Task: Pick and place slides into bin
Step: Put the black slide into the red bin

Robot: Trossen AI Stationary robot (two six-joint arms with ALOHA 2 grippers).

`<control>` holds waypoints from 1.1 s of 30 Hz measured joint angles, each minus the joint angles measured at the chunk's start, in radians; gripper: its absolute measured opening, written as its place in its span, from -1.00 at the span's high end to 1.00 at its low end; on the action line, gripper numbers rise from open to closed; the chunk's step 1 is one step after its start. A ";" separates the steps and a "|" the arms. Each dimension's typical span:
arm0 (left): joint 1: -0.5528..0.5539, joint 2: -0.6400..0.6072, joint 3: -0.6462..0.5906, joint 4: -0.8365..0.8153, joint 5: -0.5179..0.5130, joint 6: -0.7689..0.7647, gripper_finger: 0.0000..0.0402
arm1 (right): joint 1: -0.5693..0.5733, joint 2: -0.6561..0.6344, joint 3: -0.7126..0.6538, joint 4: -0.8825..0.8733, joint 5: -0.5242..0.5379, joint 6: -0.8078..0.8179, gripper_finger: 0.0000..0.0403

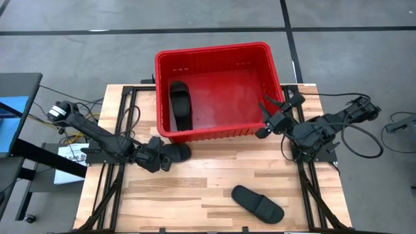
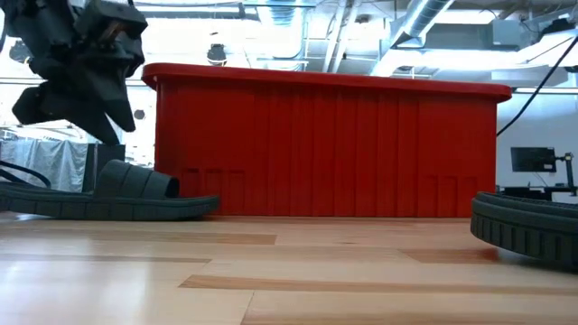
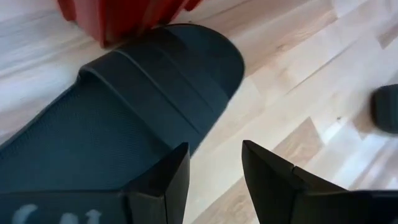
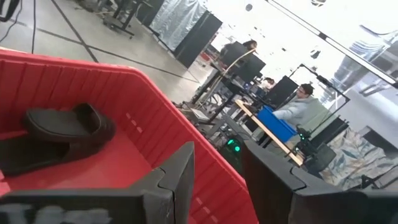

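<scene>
the bin (image 1: pixel 263 55) stands at the far middle of the tabletop (image 1: pixel 208 182). inside it, by its left wall, slides (image 1: pixel 180 104) lie stacked lengthwise. just before the bin's near left corner another slide (image 1: pixel 177 153) lies on the tabletop, with the left gripper (image 1: pixel 162 159) at its left end. the right gripper (image 1: pixel 268 123) sits at the bin's near right corner. a further slide (image 1: pixel 258 203) lies well apart, near the front edge, right of centre.

You see one red bin (image 1: pixel 220 54), four black slides, two inside it (image 1: pixel 181 104), two on the table (image 1: pixel 175 153) (image 1: pixel 258 203), two robot arms.
</scene>
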 joint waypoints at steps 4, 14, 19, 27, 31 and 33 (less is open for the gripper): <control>0.000 0.014 0.000 -0.044 0.030 -0.001 0.32 | 0.020 0.000 0.000 0.003 0.003 0.000 0.38; 0.010 0.018 0.000 -0.075 0.040 0.000 0.32 | 0.028 0.000 0.000 0.004 0.003 0.001 0.38; 0.010 0.064 0.000 -0.054 0.031 0.015 0.32 | 0.027 0.000 0.000 0.004 0.003 0.001 0.38; -0.034 0.174 0.000 0.035 0.066 0.045 0.32 | 0.027 0.000 0.000 0.005 0.003 0.001 0.38; -0.064 0.205 0.000 0.124 0.022 0.081 0.32 | 0.027 0.000 0.000 0.005 -0.001 0.001 0.38; -0.074 0.218 0.000 0.140 0.000 0.091 0.32 | 0.027 0.000 0.000 0.005 -0.002 0.000 0.38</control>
